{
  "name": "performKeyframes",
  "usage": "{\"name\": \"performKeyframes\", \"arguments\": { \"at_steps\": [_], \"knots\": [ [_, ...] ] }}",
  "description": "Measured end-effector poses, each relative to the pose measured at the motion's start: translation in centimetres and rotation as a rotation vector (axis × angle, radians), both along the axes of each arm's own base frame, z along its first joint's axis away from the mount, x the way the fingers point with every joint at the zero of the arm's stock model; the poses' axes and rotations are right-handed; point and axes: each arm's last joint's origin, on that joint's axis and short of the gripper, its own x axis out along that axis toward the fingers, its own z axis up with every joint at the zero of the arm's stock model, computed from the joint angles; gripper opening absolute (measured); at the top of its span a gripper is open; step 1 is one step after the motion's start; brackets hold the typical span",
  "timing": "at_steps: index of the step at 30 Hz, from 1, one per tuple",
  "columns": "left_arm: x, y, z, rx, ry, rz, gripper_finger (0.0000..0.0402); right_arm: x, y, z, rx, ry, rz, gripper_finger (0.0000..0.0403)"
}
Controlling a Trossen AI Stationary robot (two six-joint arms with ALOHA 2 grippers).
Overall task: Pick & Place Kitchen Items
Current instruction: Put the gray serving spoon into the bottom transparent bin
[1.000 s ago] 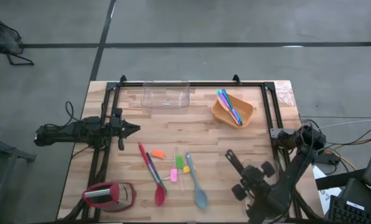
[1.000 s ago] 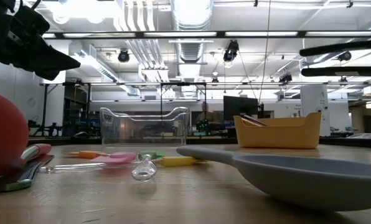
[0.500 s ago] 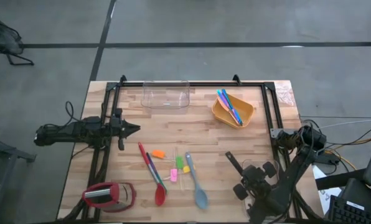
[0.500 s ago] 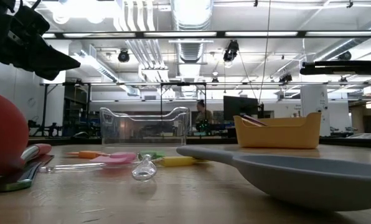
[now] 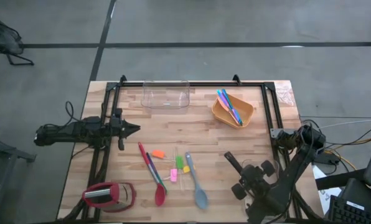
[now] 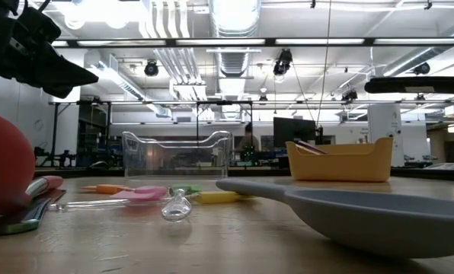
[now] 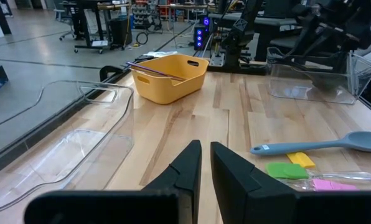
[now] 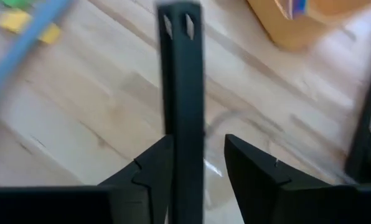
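My right gripper (image 5: 243,173) (image 8: 198,142) hovers over the table's near right part, shut on a long black utensil (image 5: 231,161) (image 8: 180,74) that shows as a level dark bar (image 6: 417,84) in the low view. My left gripper (image 5: 134,129) (image 7: 205,158) waits shut above the table's left side. Lying flat on the wood are a red spoon (image 5: 159,193), a grey-blue spoon (image 5: 200,198) (image 7: 335,144), a thin dark piece of cutlery (image 5: 153,167), and small orange (image 5: 158,153), pink (image 5: 173,175), green (image 5: 180,163) and yellow (image 5: 186,168) pieces. My right gripper holds the black utensil between its two fingers, at a stretch of its shaft (image 8: 184,146) well back from the free end (image 8: 179,22). The shaft runs forward along the fingers and sticks out past them. It is lifted clear of the table and lies about level.
An orange bowl (image 5: 233,109) (image 7: 167,78) with blue and pink cutlery stands far right. One clear tub (image 5: 166,94) stands at the far middle, another (image 7: 313,81) by the right arm. A red-and-silver gadget (image 5: 108,195) sits near left. A black frame (image 5: 192,83) borders the table.
The right gripper has shifted slightly with the black utensil. In the low view, two dark bars showed at upper right a second ago; only one level bar shows now. The left arm and the items on the table have stayed put.
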Motion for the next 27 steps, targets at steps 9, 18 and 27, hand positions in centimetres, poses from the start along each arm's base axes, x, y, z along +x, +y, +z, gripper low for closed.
{"name": "performKeyframes", "arguments": {
  "at_steps": [9,18,27],
  "knots": [
    [0.0,0.0,0.0,0.0,0.0,0.0,0.0044,2.9,-0.5,3.2,-0.094,-0.168,0.131,0.0121],
    [0.0,0.0,0.0,0.0,0.0,0.0,0.0044,7.3,-1.9,5.0,-0.117,-0.228,0.225,0.0119],
    [0.0,0.0,0.0,0.0,0.0,0.0,0.0044,13.0,-2.8,5.8,-0.034,-0.349,0.41,0.0159]
  ]
}}
